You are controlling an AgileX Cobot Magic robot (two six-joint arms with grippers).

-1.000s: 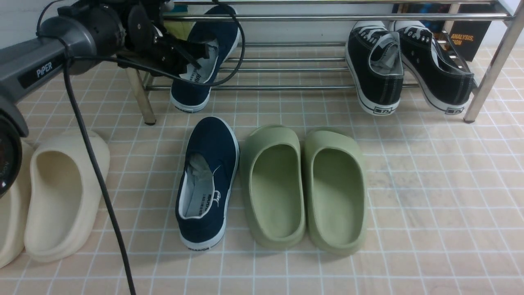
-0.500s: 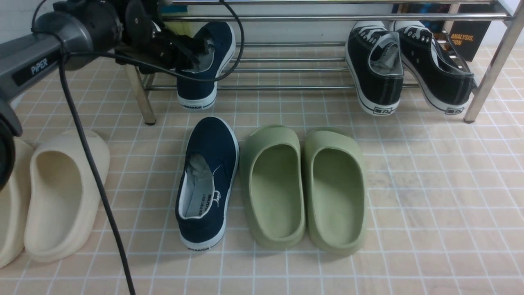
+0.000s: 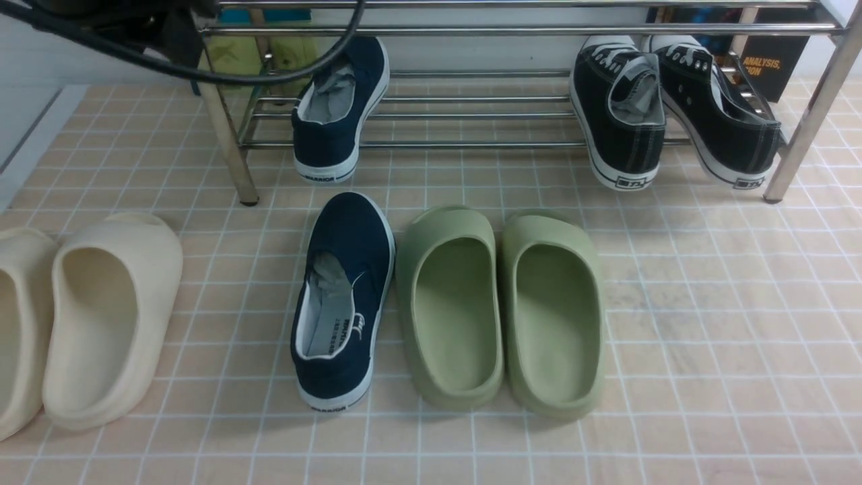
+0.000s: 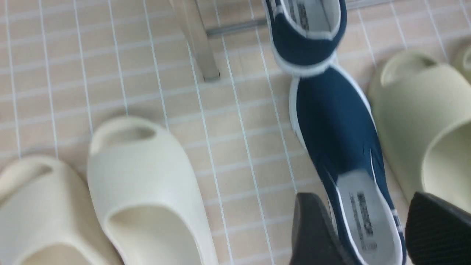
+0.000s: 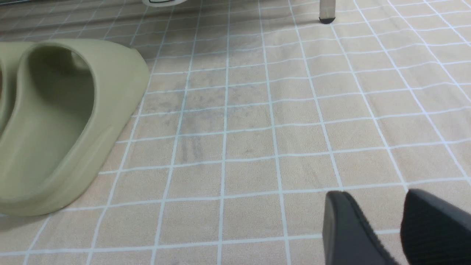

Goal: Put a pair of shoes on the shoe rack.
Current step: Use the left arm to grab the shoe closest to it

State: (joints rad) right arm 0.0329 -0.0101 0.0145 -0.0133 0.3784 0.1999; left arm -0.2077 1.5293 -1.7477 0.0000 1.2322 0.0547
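Front: shoe rack (image 3: 525, 143) stood at back. One navy shoe (image 3: 333, 128) sat on its lower tier, left end, heel out. Second navy shoe (image 3: 347, 296) lay on floor before it.
Left wrist: left gripper (image 4: 364, 209) spread wide, empty, above second navy shoe.
Right wrist: right gripper (image 5: 375, 200) parted, empty.

The shoe rack (image 3: 525, 143) loses its upper tiers to the front view's edge. By its left post only a dark scrap of the left arm (image 3: 168, 30) shows. Behind that post sit green shapes (image 3: 269, 54) too unclear to name; behind its right end a dark box (image 3: 774, 67) shows partial lettering. Left of the rack, the outermost cream slipper (image 3: 20, 323) is cropped. The left wrist view is blurred.
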